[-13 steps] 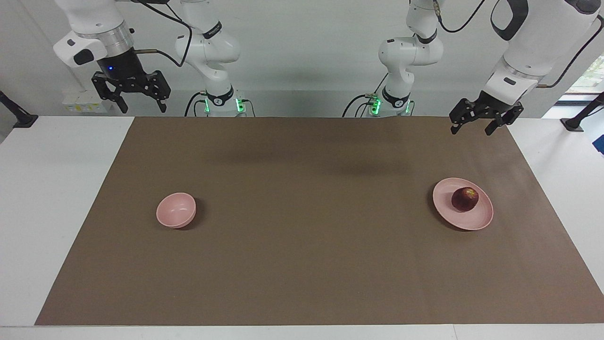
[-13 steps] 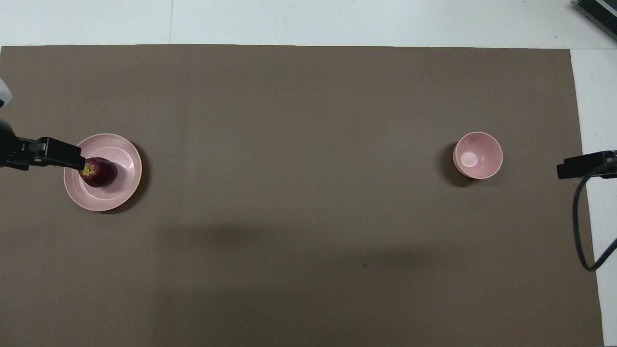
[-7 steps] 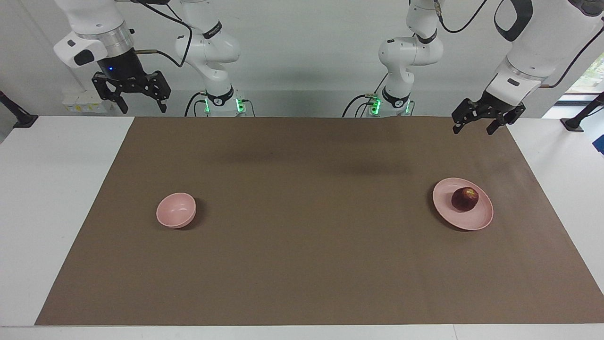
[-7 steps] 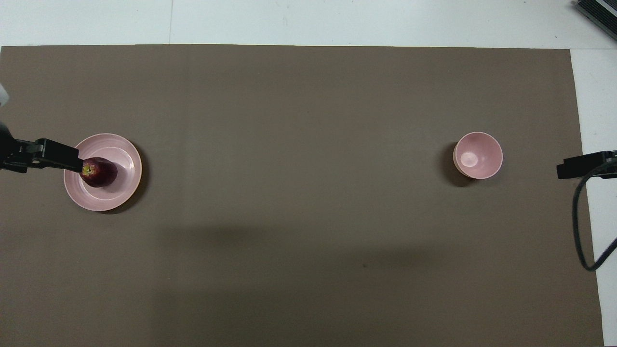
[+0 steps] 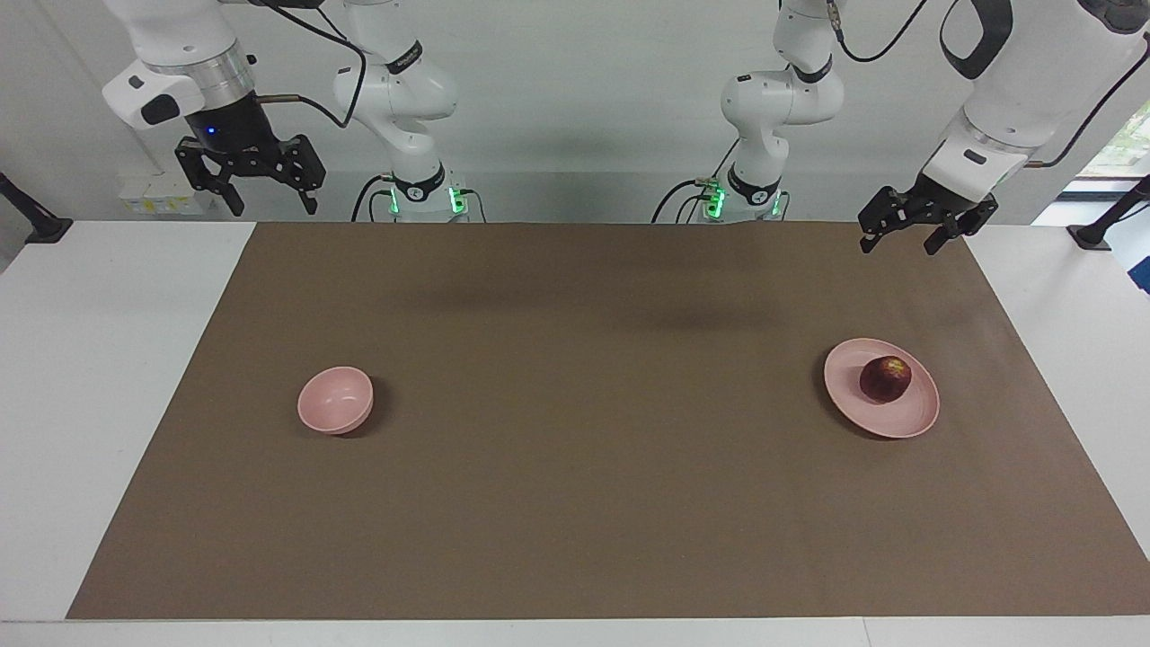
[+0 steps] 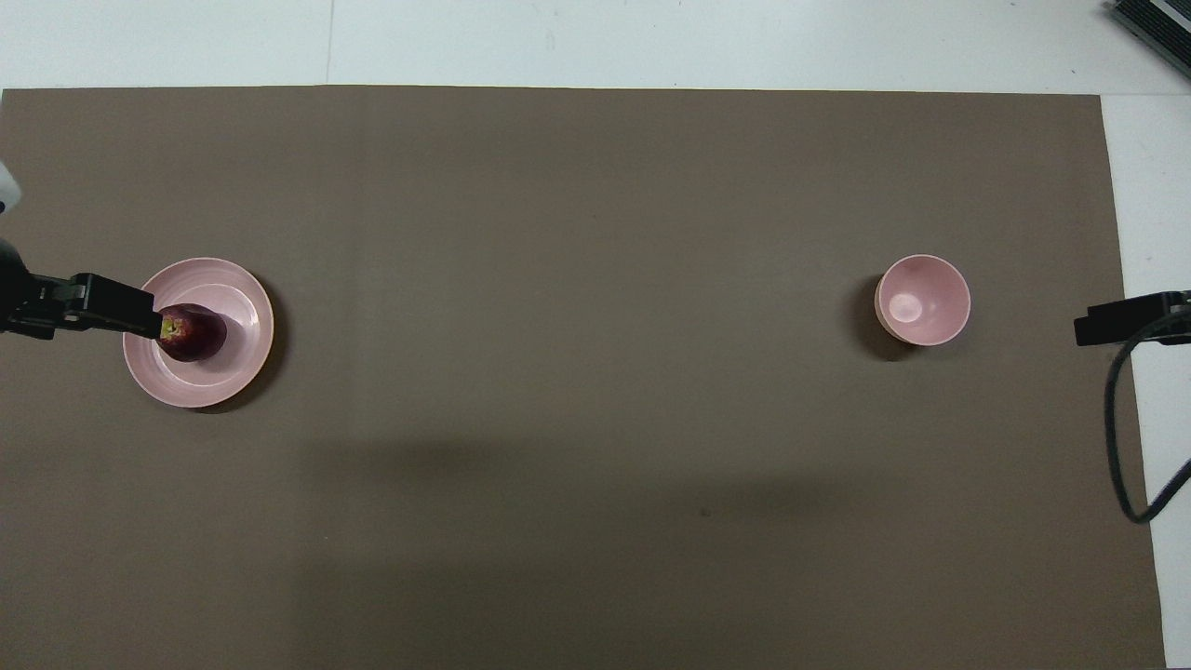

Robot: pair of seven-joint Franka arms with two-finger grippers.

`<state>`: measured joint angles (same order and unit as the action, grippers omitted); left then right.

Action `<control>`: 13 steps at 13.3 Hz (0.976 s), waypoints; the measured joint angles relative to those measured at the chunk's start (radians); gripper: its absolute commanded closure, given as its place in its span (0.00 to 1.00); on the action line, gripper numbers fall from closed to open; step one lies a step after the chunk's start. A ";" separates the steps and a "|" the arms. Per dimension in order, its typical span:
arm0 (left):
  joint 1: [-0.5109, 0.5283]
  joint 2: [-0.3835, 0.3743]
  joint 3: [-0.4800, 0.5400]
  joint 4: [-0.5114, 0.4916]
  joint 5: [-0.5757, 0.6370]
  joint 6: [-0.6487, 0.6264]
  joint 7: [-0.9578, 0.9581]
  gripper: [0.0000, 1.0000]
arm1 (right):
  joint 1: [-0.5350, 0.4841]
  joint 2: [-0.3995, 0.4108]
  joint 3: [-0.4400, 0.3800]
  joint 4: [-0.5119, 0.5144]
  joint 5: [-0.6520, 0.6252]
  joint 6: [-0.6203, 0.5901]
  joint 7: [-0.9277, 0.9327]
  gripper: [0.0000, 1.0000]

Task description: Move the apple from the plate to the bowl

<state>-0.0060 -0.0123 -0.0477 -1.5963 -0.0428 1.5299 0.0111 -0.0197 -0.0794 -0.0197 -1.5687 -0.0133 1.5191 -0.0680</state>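
The dark red apple (image 5: 885,378) (image 6: 193,332) lies on the pale pink plate (image 5: 898,420) (image 6: 233,368) toward the left arm's end of the brown mat. The small deep pink bowl (image 5: 335,399) (image 6: 922,300) stands empty toward the right arm's end. My left gripper (image 5: 898,249) hangs open and empty, high over the plate's end of the mat, well apart from the plate. In the overhead view the left gripper (image 6: 140,309) overlaps the plate's rim. My right gripper (image 5: 273,208) waits open and empty, raised near the bowl's end of the mat.
A brown mat (image 5: 575,503) covers most of the white table (image 5: 90,404). A black cable (image 6: 1121,437) loops down from the right arm at the mat's edge. Nothing stands between plate and bowl.
The left gripper has hardly moved. Apple, plate, bowl and the right gripper stay as they were.
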 measured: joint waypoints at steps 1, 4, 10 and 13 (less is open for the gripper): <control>0.000 0.000 0.000 -0.001 0.000 0.000 0.004 0.00 | 0.000 0.000 0.000 0.000 0.000 0.000 0.000 0.00; 0.006 0.000 0.002 -0.007 0.000 0.000 0.029 0.00 | 0.000 0.000 0.000 0.000 0.000 0.000 0.000 0.00; 0.060 -0.001 0.003 -0.081 0.000 0.070 0.117 0.00 | 0.000 0.000 0.000 0.000 0.000 0.000 0.000 0.00; 0.109 0.001 0.005 -0.178 0.000 0.182 0.184 0.00 | 0.000 0.000 0.000 0.000 0.000 0.000 0.000 0.00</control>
<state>0.1032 -0.0110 -0.0426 -1.7745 -0.0427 1.7119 0.1954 -0.0197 -0.0794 -0.0197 -1.5687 -0.0133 1.5191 -0.0680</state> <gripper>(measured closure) 0.000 0.000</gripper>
